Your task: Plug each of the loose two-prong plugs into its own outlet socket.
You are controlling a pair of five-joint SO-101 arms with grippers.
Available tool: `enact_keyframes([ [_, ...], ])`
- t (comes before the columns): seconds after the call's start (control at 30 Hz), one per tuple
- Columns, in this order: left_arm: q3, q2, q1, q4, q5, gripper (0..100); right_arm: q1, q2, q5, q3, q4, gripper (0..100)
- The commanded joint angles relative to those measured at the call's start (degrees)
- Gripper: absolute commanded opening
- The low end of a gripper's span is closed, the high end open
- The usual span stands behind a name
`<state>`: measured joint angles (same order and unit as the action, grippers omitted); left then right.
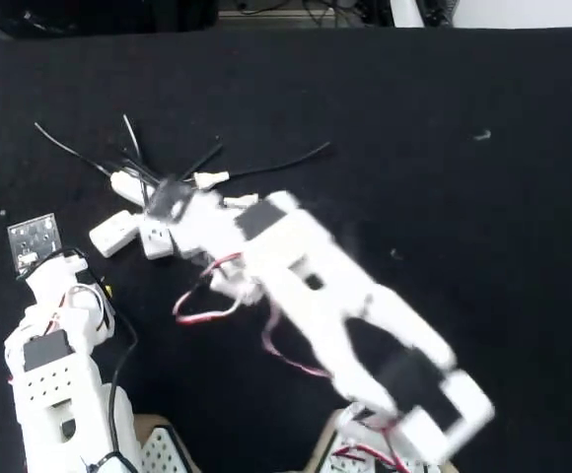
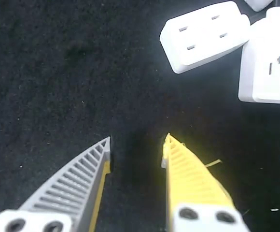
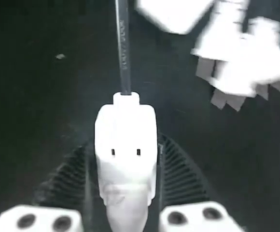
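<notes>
High view: right gripper [image 1: 173,202] sits over a heap of white plugs and black cords [image 1: 266,166], just beside the outlet block [image 1: 115,233].

Left wrist view: left gripper [image 2: 136,145] partly open, empty, near the outlet block [image 2: 205,35]; a second socket [image 2: 270,67] touches that block.

Right wrist view: right gripper [image 3: 125,142] pinches a plug [image 3: 125,125], cord [image 3: 122,43] trailing; prongs unseen.

Step, as judged: plug in hand, insertion pending. Next needs the prongs lined up with the block's slots. Crowding cords may obstruct.

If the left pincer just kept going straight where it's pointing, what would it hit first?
Most likely just the black table cover: the left pincer is open over bare cloth, and the white socket block lies off to one side of its line. Depth is hard to judge here.
</notes>
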<state>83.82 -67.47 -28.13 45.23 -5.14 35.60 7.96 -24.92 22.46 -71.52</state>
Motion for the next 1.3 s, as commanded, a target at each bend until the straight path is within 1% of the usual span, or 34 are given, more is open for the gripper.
enact_keyframes([
  [0.0,-3.38,-0.53,-0.4,-0.7,0.62,18,-11.87,13.76,4.04,-3.38,-1.14,1.1],
  [0.1,-3.3,-0.53,-0.31,-0.7,0.62,18,-24.97,17.1,4.13,-3.47,0.44,1.1],
  [0.2,-3.3,-0.53,-0.31,-0.7,0.7,18,-36.92,15.87,4.13,-3.47,3.69,1.1],
  [0.27,-3.3,-0.53,-0.31,-0.7,0.7,18,-42.64,13.49,4.13,-3.47,6.15,1.1],
  [0.33,-3.3,-0.53,-0.31,-0.7,0.7,18,-45.71,10.24,4.13,-4.62,7.74,1.1],
  [0.5,-3.3,-0.53,-0.22,-0.7,0.7,18,-50.81,-2.15,4.13,-15.25,7.91,1.1],
  [0.63,-3.21,-0.53,-0.22,-0.79,0.7,18,-54.42,-15.16,3.96,-29.76,7.65,1.1],
  [0.73,-3.03,-0.53,-0.22,-1.58,0.7,18,-55.3,-26.07,3.6,-41.89,7.21,1.1],
  [0.87,-1.45,-0.53,-0.22,-4.31,0.7,18,-56.18,-41.63,3.6,-60.35,1.76,1.1],
  [1.1,-1.27,-0.53,-0.22,-4.57,0.7,18,-56.53,-67.38,3.6,-96.13,-8.44,1.1],
  [1.27,-1.27,-0.53,-0.22,-4.57,0.7,18,-57.05,-80.75,3.6,-115.47,-14.77,1.4],
])
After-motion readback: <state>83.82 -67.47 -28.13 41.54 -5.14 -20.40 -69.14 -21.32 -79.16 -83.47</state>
